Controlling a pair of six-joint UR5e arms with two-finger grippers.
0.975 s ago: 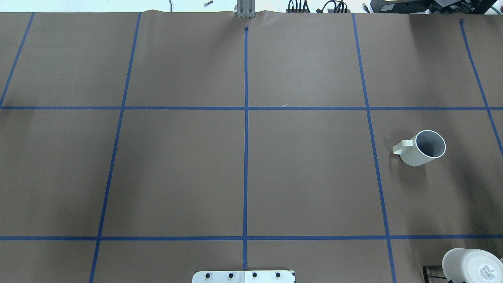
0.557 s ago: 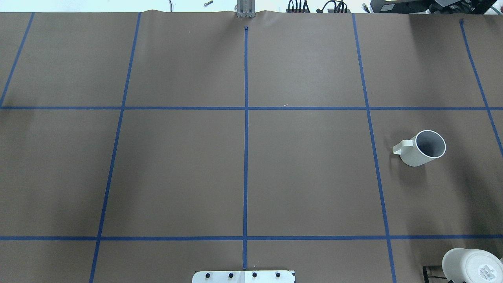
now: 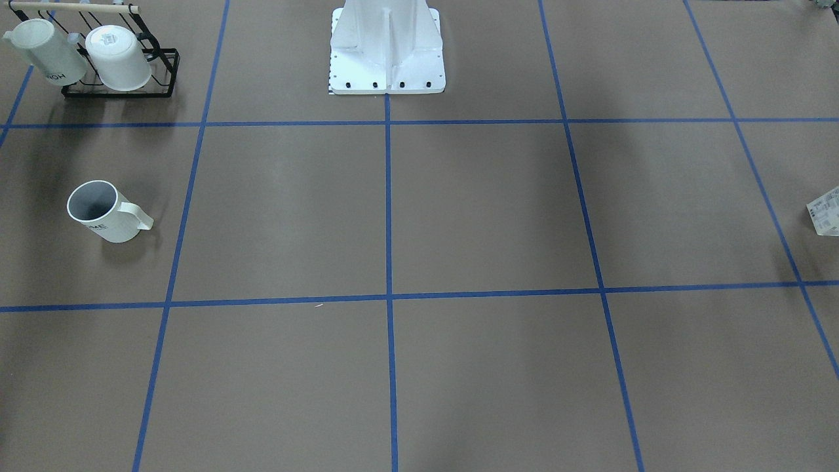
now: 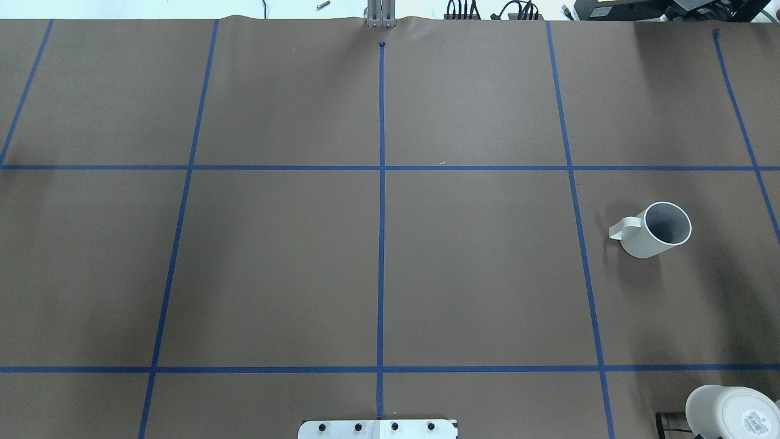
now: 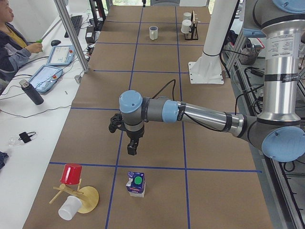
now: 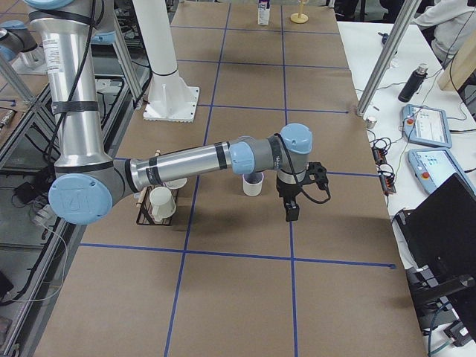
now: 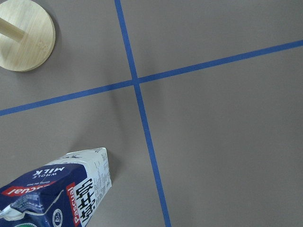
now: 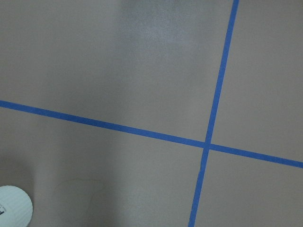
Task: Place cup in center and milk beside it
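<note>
Brown-paper table (image 4: 274, 256): cup (image 4: 655, 235) sitting upright far right, milk (image 5: 137, 183) standing at left end. Hovering: left gripper (image 5: 132, 148), right gripper (image 6: 291, 212); opening can't tell. Cup prob rigid, slick, so pinching rim wall. Milk prob light, squashy, so gripping flat sides gently.

1. Table cover (image 4: 274, 262) — flat brown, crossed by a grid of blue tape (image 4: 381, 244)
2. Cup (image 3: 108, 219) — cream-white outside, grey inside, black lettering
3. Milk (image 5: 137, 183): dark blue and white, round green cap, red band
4. Wire rack (image 3: 118, 94) black, its mugs (image 3: 121, 59) white
</note>
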